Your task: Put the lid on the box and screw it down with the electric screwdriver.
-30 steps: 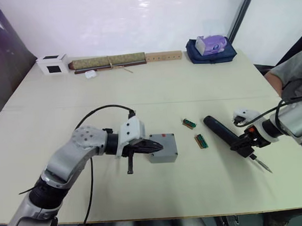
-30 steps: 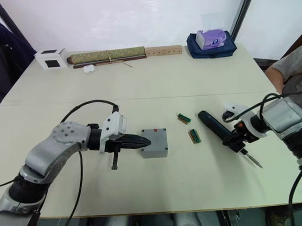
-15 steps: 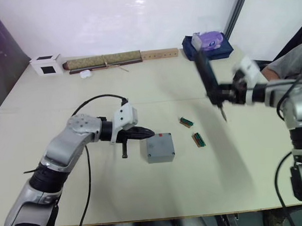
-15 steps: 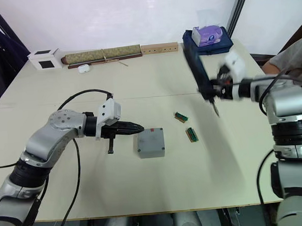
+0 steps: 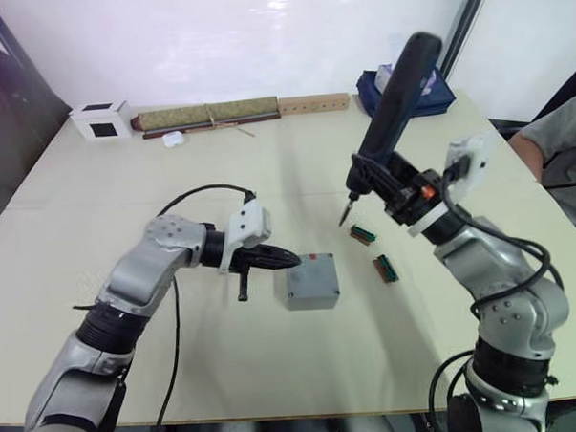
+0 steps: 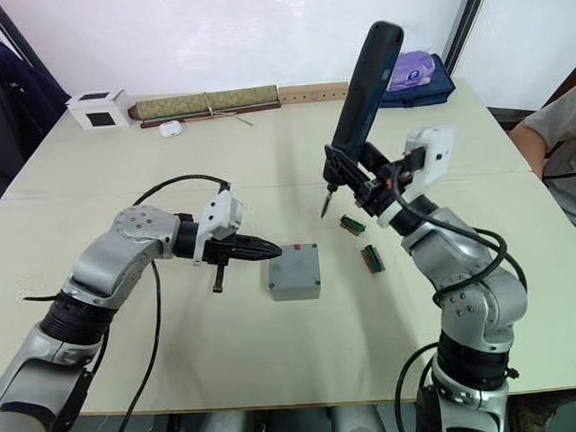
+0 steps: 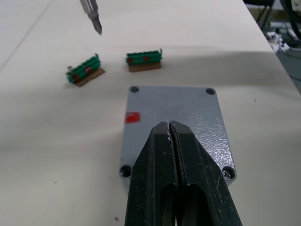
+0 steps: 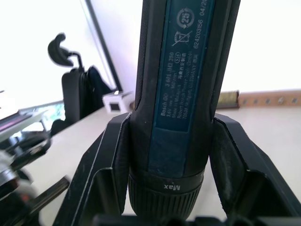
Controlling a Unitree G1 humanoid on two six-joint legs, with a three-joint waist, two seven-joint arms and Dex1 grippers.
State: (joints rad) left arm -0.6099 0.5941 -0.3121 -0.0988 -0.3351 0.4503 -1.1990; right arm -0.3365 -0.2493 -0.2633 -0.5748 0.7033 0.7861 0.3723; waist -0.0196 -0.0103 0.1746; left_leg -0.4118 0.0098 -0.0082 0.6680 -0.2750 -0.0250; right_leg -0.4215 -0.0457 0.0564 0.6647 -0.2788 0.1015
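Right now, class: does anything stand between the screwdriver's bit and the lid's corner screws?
Partly. The shut left gripper rests over the near edge of the lid, but all four corner holes show uncovered. The electric screwdriver hangs in open air.

The lid [image 7: 175, 122], flat grey with a screw hole at each corner and a small red mark near one edge, sits closed on the box [image 6: 294, 271], which rests flat on the table [image 6: 266, 159]. The electric screwdriver [image 6: 357, 93], long and black, is held aloft, steeply tilted, its thin metal bit pointing down above the table, just beyond the box.
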